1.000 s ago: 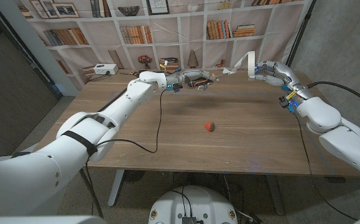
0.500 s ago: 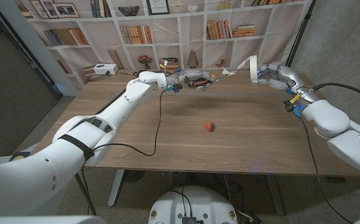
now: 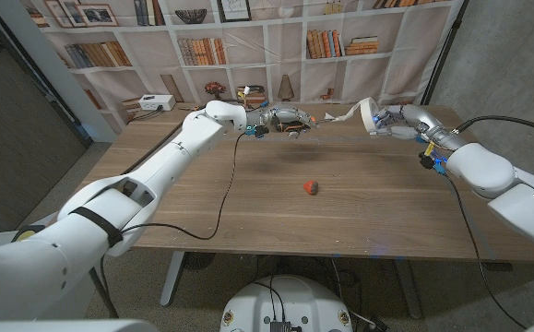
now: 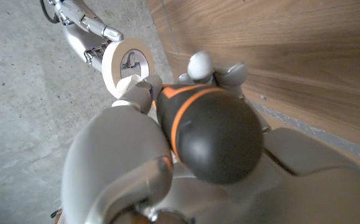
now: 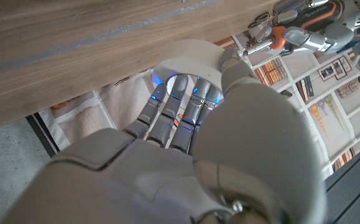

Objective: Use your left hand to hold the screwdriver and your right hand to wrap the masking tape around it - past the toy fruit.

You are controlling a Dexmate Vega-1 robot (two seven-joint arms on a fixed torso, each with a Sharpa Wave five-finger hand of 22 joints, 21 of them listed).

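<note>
- Up at the frame's top centre, left hand fingers are gripping the screwdriver
- right hand is holding the masking tape just right of it
- toy fruit is sitting mid-surface

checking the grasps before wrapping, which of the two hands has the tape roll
The right hand holds the masking tape, with a strip running from the roll toward the screwdriver. The left hand grips that black and orange screwdriver instead.

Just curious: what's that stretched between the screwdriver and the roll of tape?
In the head view, a pale strip of tape spans from the screwdriver to the masking tape roll.
</note>
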